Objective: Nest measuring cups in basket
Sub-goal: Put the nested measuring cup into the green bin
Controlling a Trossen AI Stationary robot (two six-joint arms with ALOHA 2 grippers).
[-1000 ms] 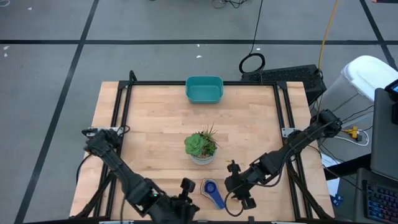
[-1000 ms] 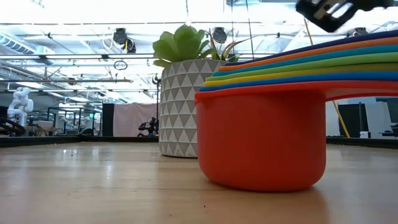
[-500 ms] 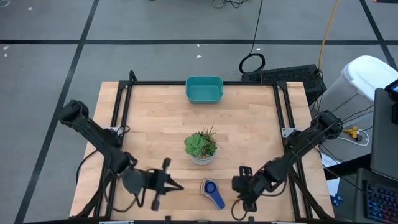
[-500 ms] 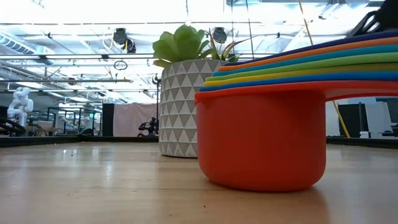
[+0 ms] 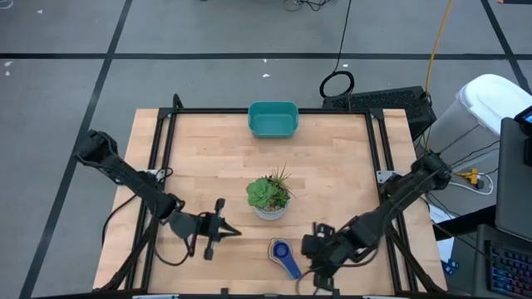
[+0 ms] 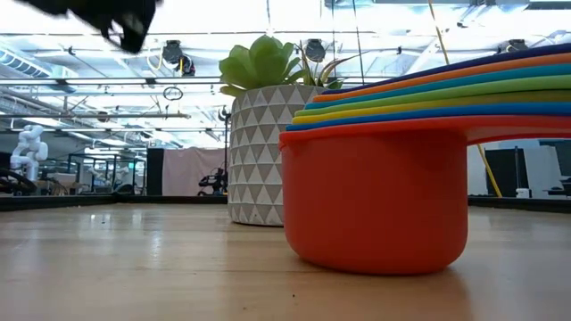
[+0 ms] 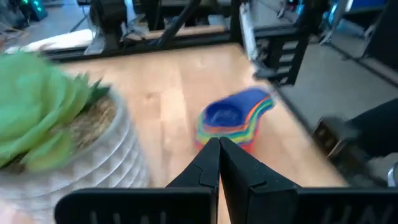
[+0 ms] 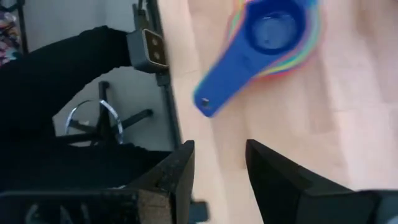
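Observation:
The measuring cups [image 5: 284, 257] stand nested in one stack on the table near its near edge. The blue cup is on top and the orange-red one [image 6: 375, 196] rests on the wood by its bottom. The handles point near-right. The teal basket [image 5: 273, 119] stands at the far edge. My left gripper [image 5: 229, 232] is shut and empty, left of the stack, pointing toward it [image 7: 233, 118]. My right gripper [image 5: 306, 249] is open and empty just right of the stack, and the blue handle [image 8: 217, 93] lies ahead of its fingers.
A succulent in a white patterned pot [image 5: 268, 197] stands mid-table, between the stack and the basket. It fills the left of the left wrist view [image 7: 56, 124]. Black frame rails [image 5: 166, 158] run along the table's left and right sides. There is bare wood around the basket.
My left arm has swung out from the near edge. Its gripper has gone left and a little farther from that edge, and has turned to point right toward the stack. My right gripper drew back to the right, then came back toward the stack. The cups have not moved.

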